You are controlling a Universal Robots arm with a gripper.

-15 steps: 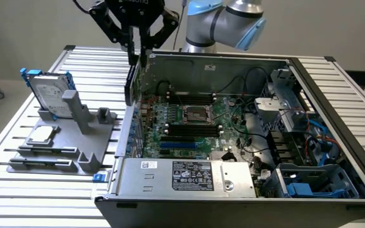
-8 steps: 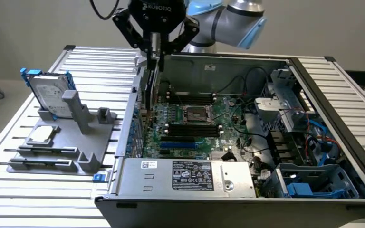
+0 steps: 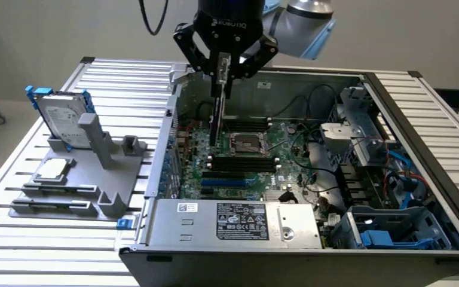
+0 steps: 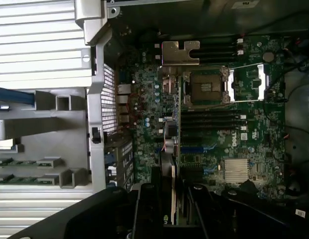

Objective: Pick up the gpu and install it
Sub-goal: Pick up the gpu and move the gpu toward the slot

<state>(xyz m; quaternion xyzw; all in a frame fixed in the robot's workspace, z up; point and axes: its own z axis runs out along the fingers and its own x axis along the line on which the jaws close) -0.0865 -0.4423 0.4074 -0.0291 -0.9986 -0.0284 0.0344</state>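
Well off to the exterior view's left of the gripper [image 3: 224,75], a silver hard drive [image 3: 58,116] with blue rails stands upright in a grey holder [image 3: 94,173], and a small square processor chip [image 3: 54,169] lies flat on the same holder, lower down. The left wall of the open computer case [image 3: 429,137] rises just left of the gripper.

Directly under the gripper lies the motherboard [image 3: 285,161]. The processor socket [image 3: 245,143] is just to the right of the gripper's load, and black memory slots sit beside it. The power supply [image 3: 238,221] lies in front. Farther right there are loose cables and a blue drive cage [image 3: 397,230].

The gripper is clamped on the gpu [image 3: 217,119], which hangs edge-on and upright from the fingers [image 4: 147,209] as a thin dark slab. It reaches down inside the case. Whether its lower end touches the board cannot be told.

The case rests on a pale ribbed metal table [image 3: 126,78]. A plain light wall is behind, with a black cable [image 3: 151,18] hanging above left of the gripper.
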